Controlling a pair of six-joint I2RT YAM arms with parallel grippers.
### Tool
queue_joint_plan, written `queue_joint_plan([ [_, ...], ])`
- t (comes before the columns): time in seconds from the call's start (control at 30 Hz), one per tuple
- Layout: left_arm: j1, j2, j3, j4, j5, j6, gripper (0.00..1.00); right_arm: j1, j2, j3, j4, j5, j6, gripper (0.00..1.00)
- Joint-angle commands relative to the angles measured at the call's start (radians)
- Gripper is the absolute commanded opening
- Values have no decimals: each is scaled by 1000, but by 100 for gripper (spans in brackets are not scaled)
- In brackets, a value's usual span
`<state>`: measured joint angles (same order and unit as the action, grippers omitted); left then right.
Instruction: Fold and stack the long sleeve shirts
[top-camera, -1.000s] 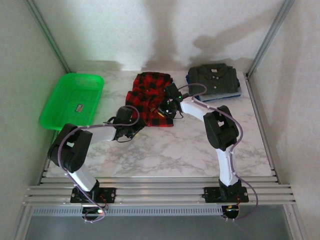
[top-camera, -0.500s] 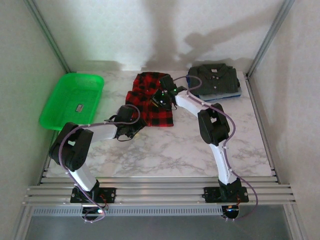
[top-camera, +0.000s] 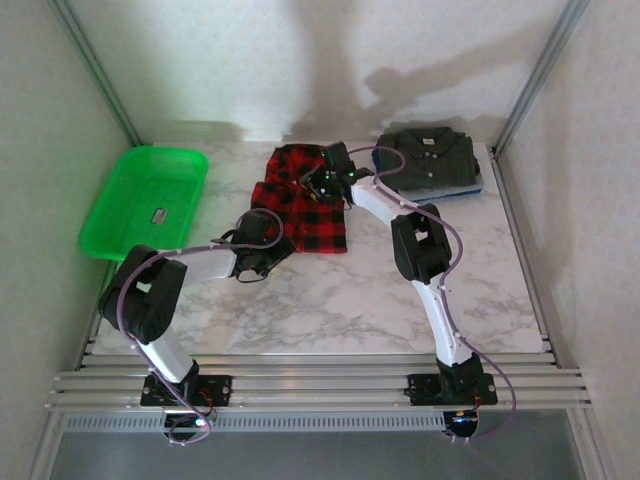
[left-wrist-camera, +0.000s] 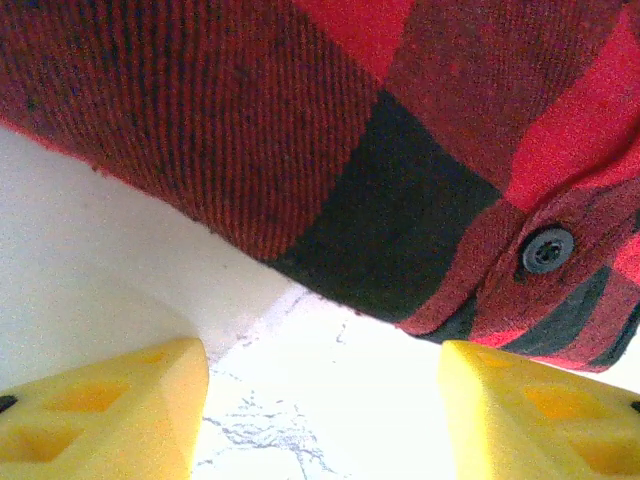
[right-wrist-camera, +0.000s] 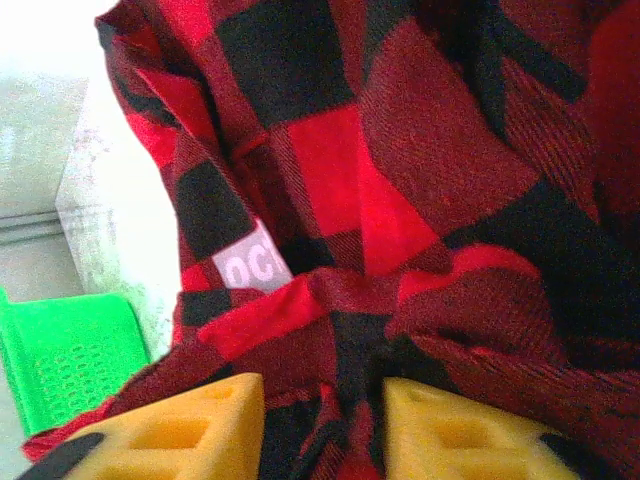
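Observation:
The red-and-black plaid shirt (top-camera: 305, 200) lies folded at the middle back of the table. My right gripper (top-camera: 322, 184) hovers over its upper part; in the right wrist view its yellow fingers (right-wrist-camera: 175, 435) stand apart with a ridge of plaid cloth (right-wrist-camera: 400, 200) between them, and a white label (right-wrist-camera: 250, 262) shows just ahead. My left gripper (top-camera: 278, 243) sits low at the shirt's near-left corner, open (left-wrist-camera: 320, 420), bare marble between its fingers and the shirt's hem (left-wrist-camera: 330, 200) with a button just beyond. The folded dark shirt (top-camera: 430, 157) rests on a blue garment at the back right.
A green plastic basket (top-camera: 145, 200) stands at the back left, its corner also in the right wrist view (right-wrist-camera: 70, 365). Metal frame posts rise at both back corners. White marble table (top-camera: 330, 300) stretches in front of the shirts.
My right gripper has travelled back and left over the plaid shirt, and its jaws have parted. The shirt's near part now lies flatter. The left arm has hardly moved.

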<state>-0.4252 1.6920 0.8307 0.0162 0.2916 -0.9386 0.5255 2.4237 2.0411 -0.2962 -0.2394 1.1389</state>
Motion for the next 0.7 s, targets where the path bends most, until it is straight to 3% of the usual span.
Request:
queue_joint_plan([
  [0.0,-21,-75,29,-44,-6,22,64,-10,-10,51,-32,0,-22,41],
  [0.17,-20,-205,111,-152,-12,40,71,-23,-107,-8,-57,4,-80,53],
  [0.27,-5,-256,168,-206,-23,36,74,-29,-161,7,-184,34,-172,59],
  [0.4,11,-163,299,-206,34,60,71,-27,-226,-16,-339,88,-280,60],
  [0.43,9,-124,343,-224,42,79,67,-25,-245,-46,-346,92,-288,59],
  [0.57,17,43,465,-248,59,134,32,-10,-340,-249,-273,89,-298,52],
  [0.67,22,161,546,-262,63,167,20,2,-390,-393,-184,79,-279,43],
])
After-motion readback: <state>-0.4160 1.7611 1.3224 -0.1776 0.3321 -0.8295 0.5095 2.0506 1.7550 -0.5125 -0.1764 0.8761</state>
